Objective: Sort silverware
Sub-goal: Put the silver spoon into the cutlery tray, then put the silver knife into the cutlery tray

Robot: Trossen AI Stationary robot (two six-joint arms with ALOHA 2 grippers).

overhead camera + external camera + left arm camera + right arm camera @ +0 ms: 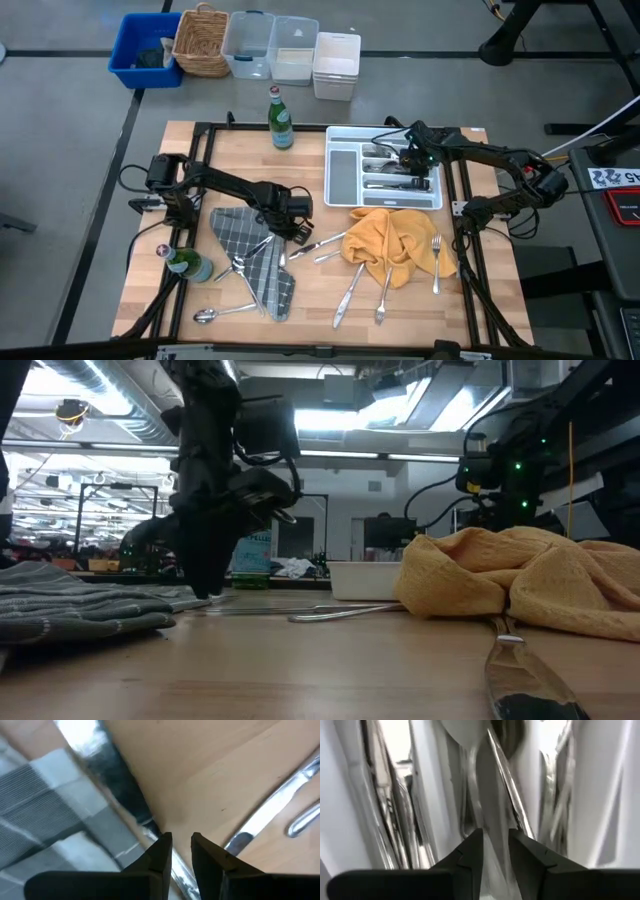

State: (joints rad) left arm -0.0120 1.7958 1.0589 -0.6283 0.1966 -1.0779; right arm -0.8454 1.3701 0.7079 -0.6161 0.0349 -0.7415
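Observation:
Loose silverware lies on the wooden table: a knife beside my left gripper, pieces on a grey checked cloth, a spoon, two pieces sticking out from under a yellow cloth, and a fork. My left gripper is down at the grey cloth's right edge, part open around a silver piece. My right gripper hangs over the white tray, part open and empty. Several sorted pieces lie in the tray's compartments. My left gripper has a slim silver piece between its two fingers, which lie across it and come from above. The piece lies on the table along the grey cloth's edge. Which part of the piece it is does not show. My right gripper's two fingers stand apart above the handles and pinch nothing. A spoon lies below the fingers, in a tray compartment holding other pieces.
A green bottle stands at the table's far edge, and another at the left by the grey cloth. Bins and a basket stand on the floor beyond the table. In the low view a knife lies in front of the yellow cloth.

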